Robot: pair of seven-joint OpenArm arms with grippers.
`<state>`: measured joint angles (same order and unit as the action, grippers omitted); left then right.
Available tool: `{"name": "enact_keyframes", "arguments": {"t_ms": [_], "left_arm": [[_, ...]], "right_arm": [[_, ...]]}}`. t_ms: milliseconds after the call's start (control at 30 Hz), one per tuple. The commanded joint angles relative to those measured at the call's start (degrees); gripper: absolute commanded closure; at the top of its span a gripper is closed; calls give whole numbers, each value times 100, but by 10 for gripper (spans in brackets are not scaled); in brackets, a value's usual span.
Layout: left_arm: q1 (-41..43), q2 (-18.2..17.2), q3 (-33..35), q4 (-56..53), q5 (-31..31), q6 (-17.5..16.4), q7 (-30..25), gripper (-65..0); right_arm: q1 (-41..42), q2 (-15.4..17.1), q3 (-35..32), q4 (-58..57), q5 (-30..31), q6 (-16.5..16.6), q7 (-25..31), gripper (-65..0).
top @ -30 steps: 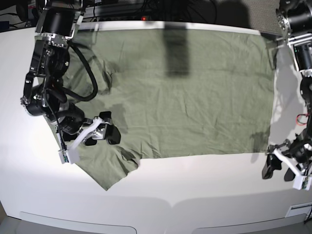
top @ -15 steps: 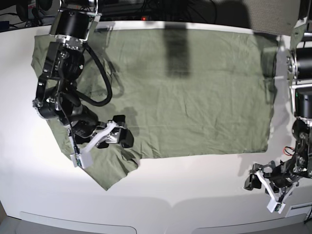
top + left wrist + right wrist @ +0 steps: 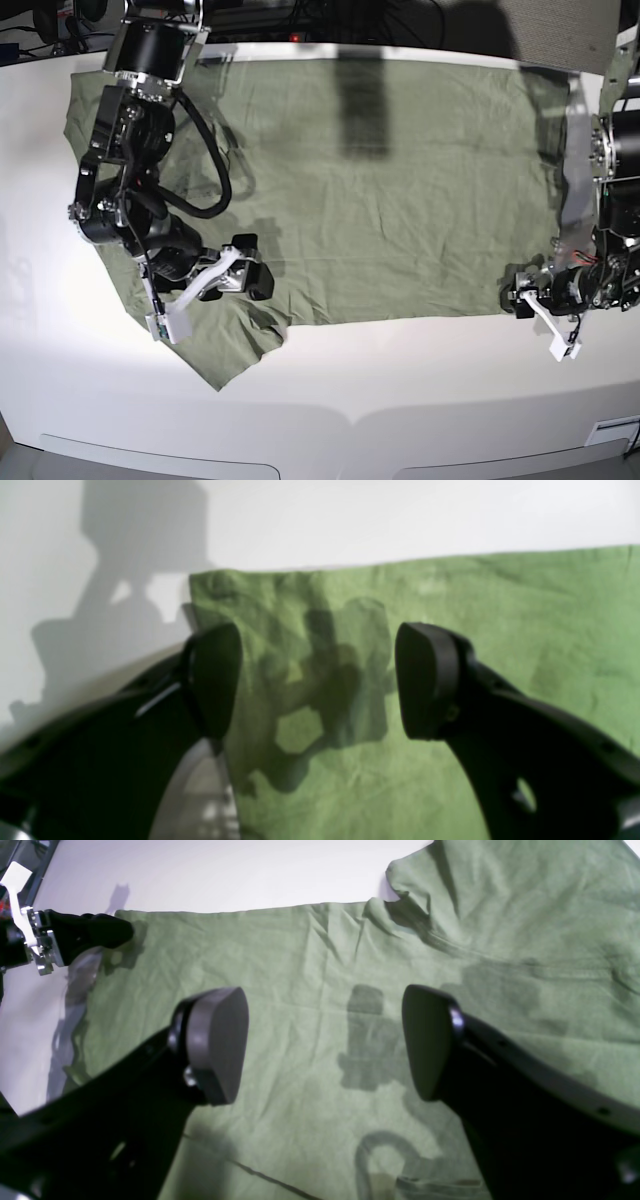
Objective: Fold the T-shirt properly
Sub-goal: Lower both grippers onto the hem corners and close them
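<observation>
The sage-green T-shirt (image 3: 400,200) lies spread flat and wrinkled on the white table (image 3: 400,390), with a sleeve sticking out at the front left (image 3: 225,355). My right gripper (image 3: 252,266) is open and empty, high above the shirt near that sleeve. In the right wrist view it (image 3: 322,1040) hovers over the cloth (image 3: 310,970). My left gripper (image 3: 518,297) is open and empty at the shirt's front right corner. In the left wrist view it (image 3: 320,680) is over that corner (image 3: 300,630). The neck and label are not visible.
Cables and dark equipment (image 3: 300,20) lie behind the table's far edge. The table's front edge (image 3: 350,425) runs along the bottom. A dark rectangular shadow (image 3: 362,110) falls on the shirt's far part. The left gripper shows in the right wrist view (image 3: 75,935).
My left gripper has moved from above the bare table at the front right down to the shirt's front right corner. My right arm shifted slightly right a second ago, then held still.
</observation>
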<state>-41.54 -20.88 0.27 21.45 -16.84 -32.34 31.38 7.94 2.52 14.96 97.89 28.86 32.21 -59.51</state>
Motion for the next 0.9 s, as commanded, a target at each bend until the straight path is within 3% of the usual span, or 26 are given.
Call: {"name": "enact_keyframes", "arguments": {"t_ms": [0, 500, 633, 767, 867], "left_arm": [[-140, -61, -24, 70, -52, -26, -116, -455], [-129, -138, -22, 72, 811, -9, -1154, -455], [-28, -138, -22, 72, 251, -15, -671, -455], [295, -92, -22, 72, 70, -46, -704, -455], [518, -92, -24, 83, -70, -251, -693, -455]], "right_arm": [[125, 17, -2, 111, 116, 44, 39, -475], [127, 15, -2, 111, 116, 52, -125, -475], [125, 17, -2, 111, 116, 52, -164, -475], [125, 17, -2, 111, 114, 61, -267, -475], [127, 17, -2, 111, 114, 61, -264, -475]]}}
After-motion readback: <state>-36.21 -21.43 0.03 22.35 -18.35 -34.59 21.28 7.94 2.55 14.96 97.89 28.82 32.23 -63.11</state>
